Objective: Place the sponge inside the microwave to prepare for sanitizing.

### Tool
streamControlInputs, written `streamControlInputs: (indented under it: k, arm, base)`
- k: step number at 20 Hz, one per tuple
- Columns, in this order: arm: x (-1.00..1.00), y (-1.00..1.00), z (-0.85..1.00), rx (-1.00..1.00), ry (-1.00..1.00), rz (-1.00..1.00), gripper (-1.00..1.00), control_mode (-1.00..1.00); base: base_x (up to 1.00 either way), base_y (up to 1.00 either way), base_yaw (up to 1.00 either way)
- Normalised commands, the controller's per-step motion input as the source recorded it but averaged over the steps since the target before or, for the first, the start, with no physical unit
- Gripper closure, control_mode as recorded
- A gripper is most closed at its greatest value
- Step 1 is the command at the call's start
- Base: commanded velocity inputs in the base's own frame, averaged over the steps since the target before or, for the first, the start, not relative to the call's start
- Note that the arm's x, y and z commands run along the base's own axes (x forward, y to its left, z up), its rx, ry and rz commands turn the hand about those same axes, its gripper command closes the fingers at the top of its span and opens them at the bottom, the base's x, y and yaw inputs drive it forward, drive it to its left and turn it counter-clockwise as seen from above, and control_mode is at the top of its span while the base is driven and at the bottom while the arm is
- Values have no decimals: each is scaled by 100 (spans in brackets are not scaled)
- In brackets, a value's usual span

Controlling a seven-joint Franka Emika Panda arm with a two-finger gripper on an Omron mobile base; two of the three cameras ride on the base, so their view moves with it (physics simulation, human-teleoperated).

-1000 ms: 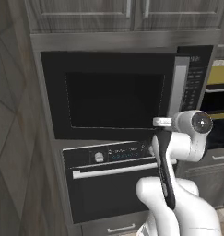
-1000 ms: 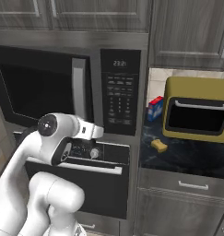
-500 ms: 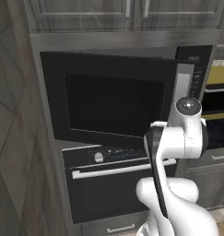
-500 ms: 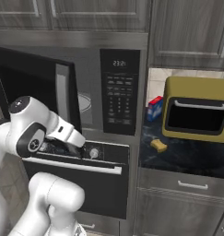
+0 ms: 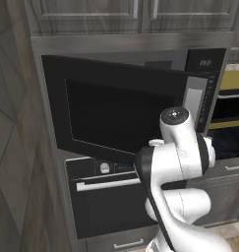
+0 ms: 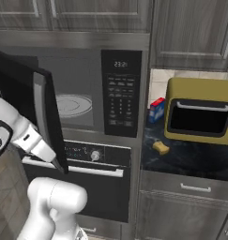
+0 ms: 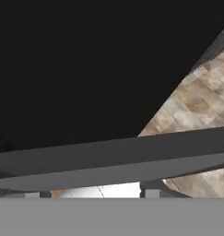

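Right base view: microwave (image 6: 121, 89) door ajar

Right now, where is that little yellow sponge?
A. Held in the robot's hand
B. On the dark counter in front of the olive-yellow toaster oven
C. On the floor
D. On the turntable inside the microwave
B: in the right base view the sponge lies on the dark counter before the toaster oven, while the microwave turntable is bare.

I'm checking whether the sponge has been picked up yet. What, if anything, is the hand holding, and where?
Not the sponge: it lies on the counter by the toaster oven. The hand is at the microwave door's lower edge; an actual grip cannot be told.
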Motion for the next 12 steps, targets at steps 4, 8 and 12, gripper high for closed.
streamControlInputs:
  k: [4,8,12]
  arm:
    - [-29,92,-12,-5,-27,-10,-100,-100]
    - [0,26,0,0,-8,-3,-100,-100]
    - [0,3,0,-1,-1,0,-100,-100]
  base:
    - [0,0,0]
    - [0,0,0]
    - [0,0,0]
